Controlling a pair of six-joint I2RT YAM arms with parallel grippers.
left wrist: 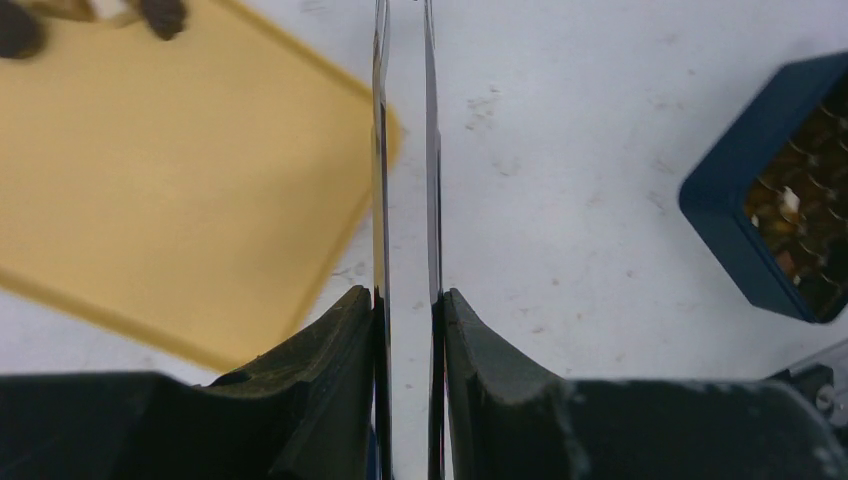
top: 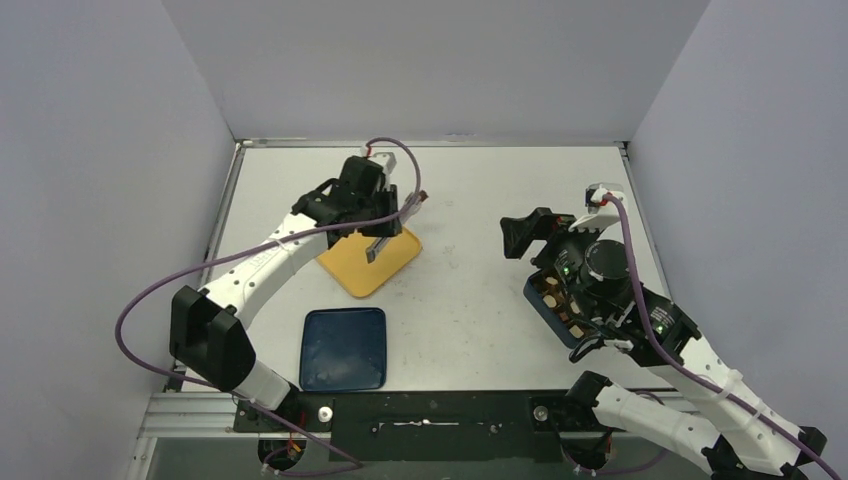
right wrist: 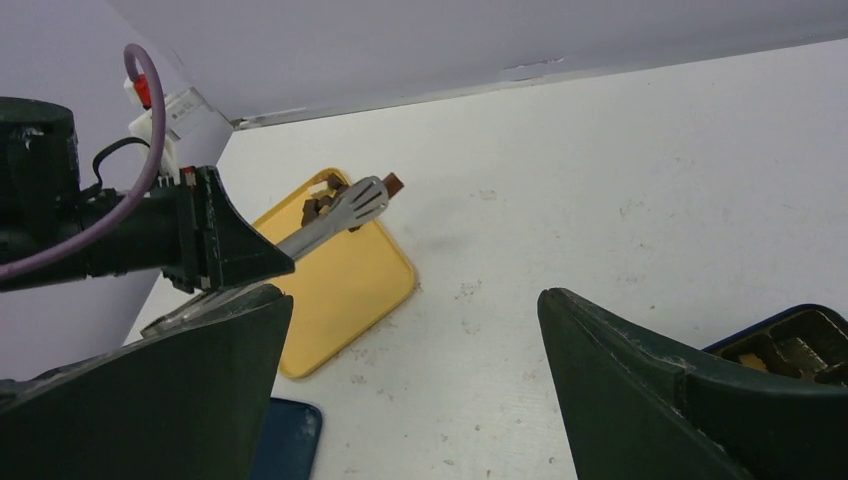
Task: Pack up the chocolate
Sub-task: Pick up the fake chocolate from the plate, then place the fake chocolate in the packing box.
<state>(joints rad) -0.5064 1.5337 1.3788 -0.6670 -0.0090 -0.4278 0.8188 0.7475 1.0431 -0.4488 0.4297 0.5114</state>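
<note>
Chocolate pieces [right wrist: 316,208] sit in a small cluster at the far corner of the yellow tray [right wrist: 340,290]. One brown piece [right wrist: 394,183] looks pinched at the tip of the metal tongs [right wrist: 335,218], raised just past the tray's far edge. More pieces lie in the compartments of the blue box [left wrist: 730,200] on the right side of the counter [top: 470,200].

Handling, as a judgement: pieces are tiny, light and rigid, but easy to chip or smear. They look smooth enough to squirt out of the scalloped tong tips. Best taken across the flat sides, mid-body, with a gentle squeeze, one at a time.

Left end effector [left wrist: 408,300] is clamped on the tongs, both blades pressed nearly parallel between its fingers. Right end effector [right wrist: 415,300] stands wide open, holding nothing, hovering by the blue box. Blue lid [top: 343,348] lies apart, near the left arm's base.

Risk: piece slips during the carry to the box, or lands across a divider instead of in a compartment.
</note>
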